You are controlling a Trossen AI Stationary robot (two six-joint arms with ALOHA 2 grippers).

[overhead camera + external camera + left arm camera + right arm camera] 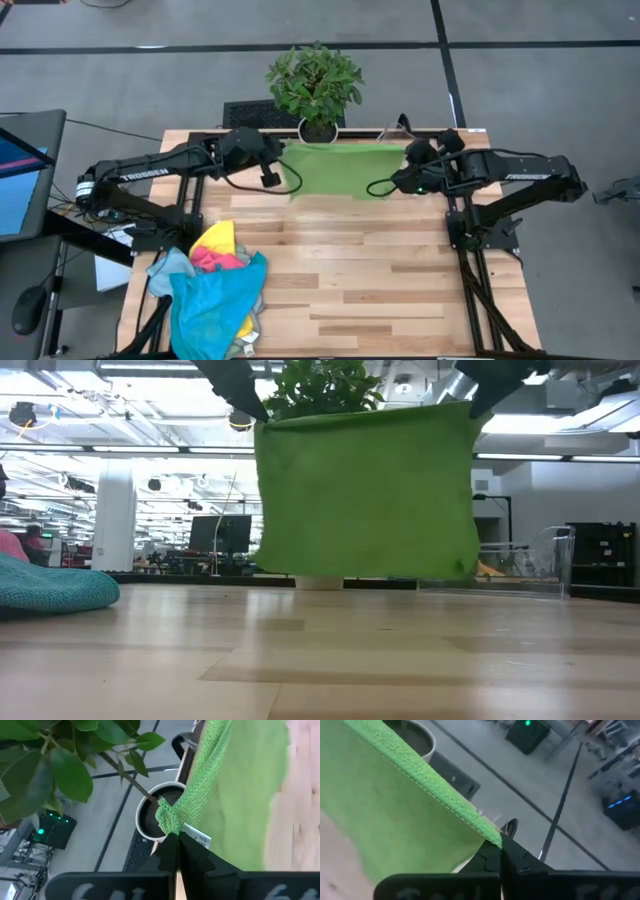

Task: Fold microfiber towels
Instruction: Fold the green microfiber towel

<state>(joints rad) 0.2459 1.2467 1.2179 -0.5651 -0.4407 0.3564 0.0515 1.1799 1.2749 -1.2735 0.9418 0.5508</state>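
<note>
Two grippers hold one green towel (345, 168) aloft; several towels (215, 290) lie heaped.

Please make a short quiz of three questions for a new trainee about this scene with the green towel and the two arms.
1. True or false: the green towel lies flat on the table.
2. Which corners of the towel does each gripper pinch? A) the top corners, left gripper and right gripper on one each; B) both on one corner; C) the bottom corners.
3. Fill in: the other towels lie in a ____ at the near left part of the table.

Key
1. False: it hangs upright, its lower edge above the wood.
2. A.
3. Pile.
</note>
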